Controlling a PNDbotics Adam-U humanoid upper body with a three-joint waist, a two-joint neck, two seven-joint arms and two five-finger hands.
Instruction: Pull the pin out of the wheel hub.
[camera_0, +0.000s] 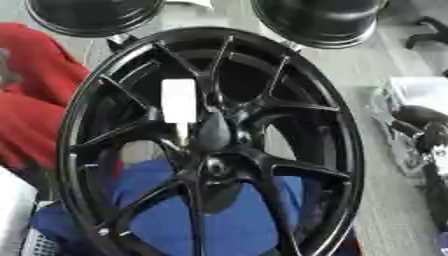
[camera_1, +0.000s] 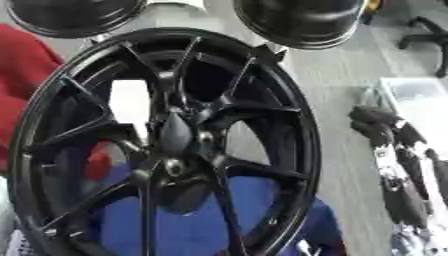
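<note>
Wheel hub (camera_0: 210, 145): big black multi-spoke alloy wheel, lying flat, fills frame centre, face toward camera.
Pin (camera_0: 178, 104): white rectangular piece w/ thin stem below it, upper-left of hub centre, stem end at the spokes; sits in front of the wheel face.
Hub centre (camera_0: 216, 166): dark grey pointed cone, mid-frame, just below-right of the pin.
Writing/brands: none readable on wheel or pin.
Right hand (camera_1: 398, 150): black, silver joints, right edge of frame, well apart from wheel; holds nothing; can't tell if fingers curled or straight.
Left hand: not seen in either view.
Behind wheel: blue cloth (camera_0: 227, 220) lower centre, seen thru the spokes; red cloth (camera_0: 31, 95) at left edge.
Top of frame: two dark round objects (camera_0: 319, 20), upper left & upper right, above wheel rim.
Container: pale box-like thing (camera_0: 420, 92) at right edge, contents can't be made out.
Floor (camera_0: 367, 65): grey, right of the wheel.
</note>
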